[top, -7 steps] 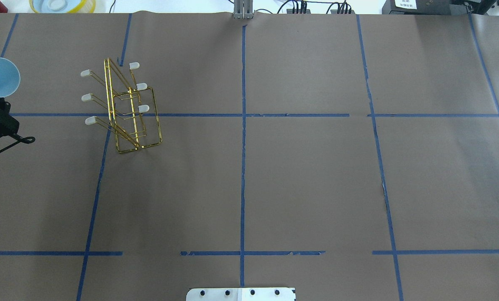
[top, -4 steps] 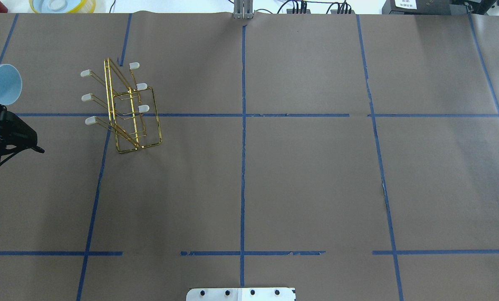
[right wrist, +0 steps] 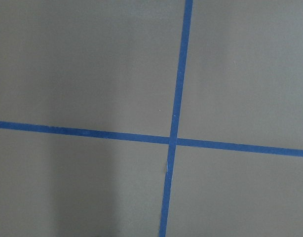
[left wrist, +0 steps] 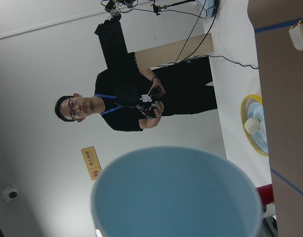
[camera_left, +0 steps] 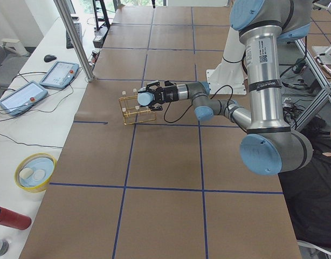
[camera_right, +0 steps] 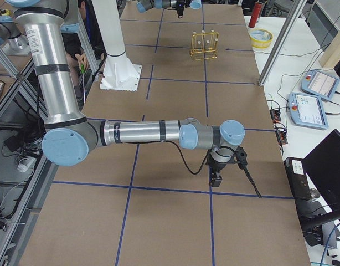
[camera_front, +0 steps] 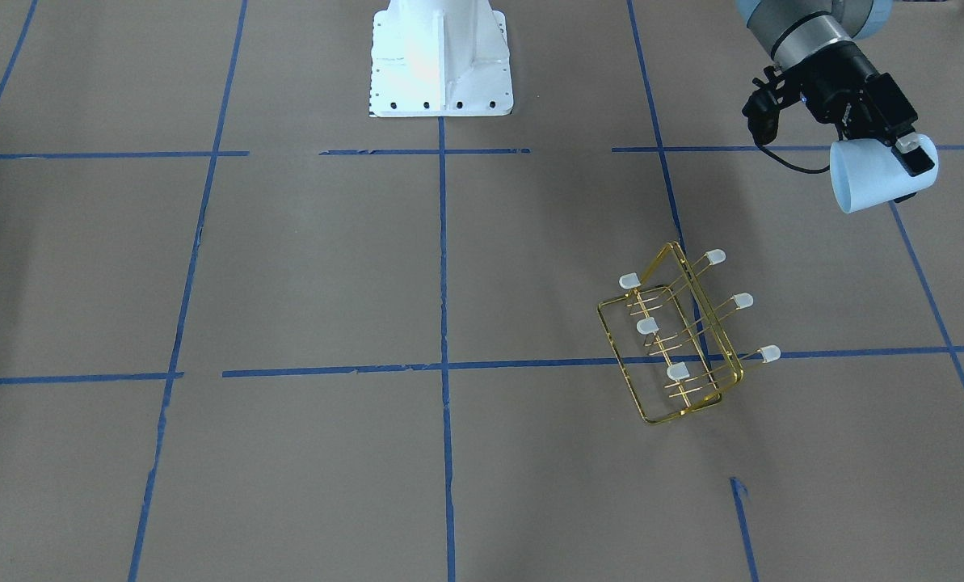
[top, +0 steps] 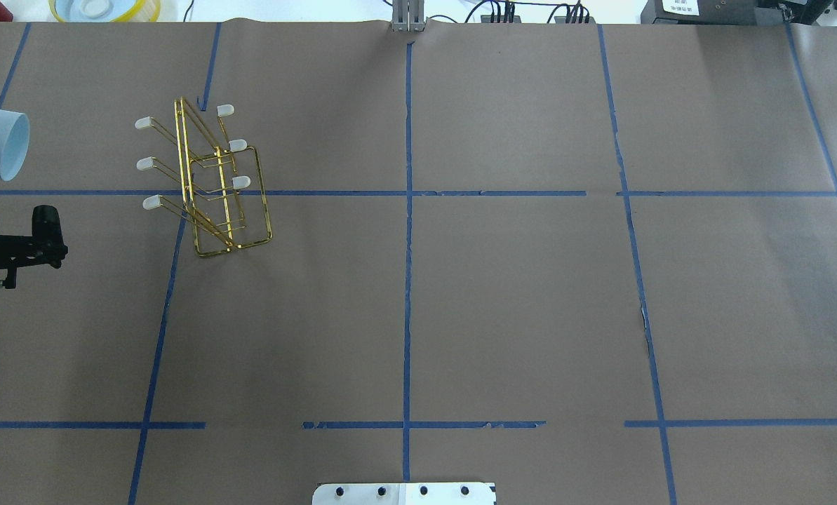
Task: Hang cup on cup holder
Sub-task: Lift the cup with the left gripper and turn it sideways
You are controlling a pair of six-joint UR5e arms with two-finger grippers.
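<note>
Cup [camera_front: 868,179] clamped sideways in the left tool [camera_front: 894,160]

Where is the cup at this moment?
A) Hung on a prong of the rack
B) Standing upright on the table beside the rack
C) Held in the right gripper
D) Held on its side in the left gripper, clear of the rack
D: the cup lies sideways, clamped in the left gripper above the table, well apart from the cup holder.

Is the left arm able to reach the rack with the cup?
Probably yes. The left claw holds the cup in the air to one side of the rack, and I see nothing between them.
</note>
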